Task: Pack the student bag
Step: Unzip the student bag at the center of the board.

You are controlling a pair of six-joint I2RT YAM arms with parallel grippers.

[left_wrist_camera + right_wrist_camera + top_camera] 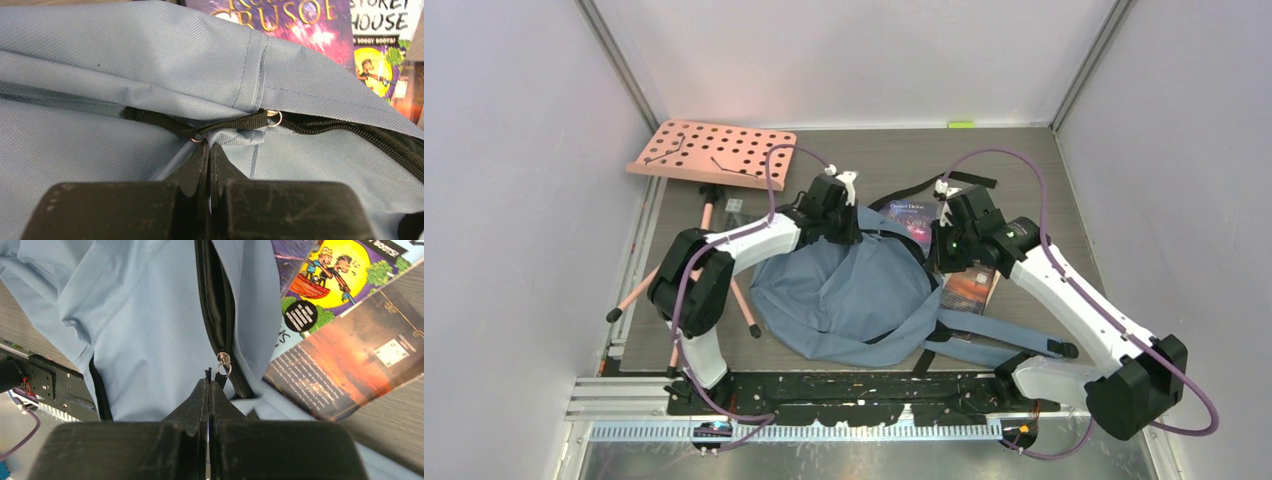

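The student bag (849,295), blue-grey with black zippers, lies flat in the middle of the table, straps trailing right. My left gripper (846,232) sits at its upper edge. In the left wrist view it (209,146) is shut on a pinch of the bag's fabric, beside a black zipper pull strap (160,122). My right gripper (938,260) is at the bag's right edge; the right wrist view shows it (209,382) shut on the black zipper pull (208,373) under a small metal ring (223,360). The zipper (215,300) gapes slightly.
A purple Crusoe book (909,212) and a dark orange book (969,288) lie partly under the bag, with a yellow cartoon book (340,275) between them. A pink perforated stand top (712,152) on tripod legs (719,270) stands at the back left. Grey walls enclose the table.
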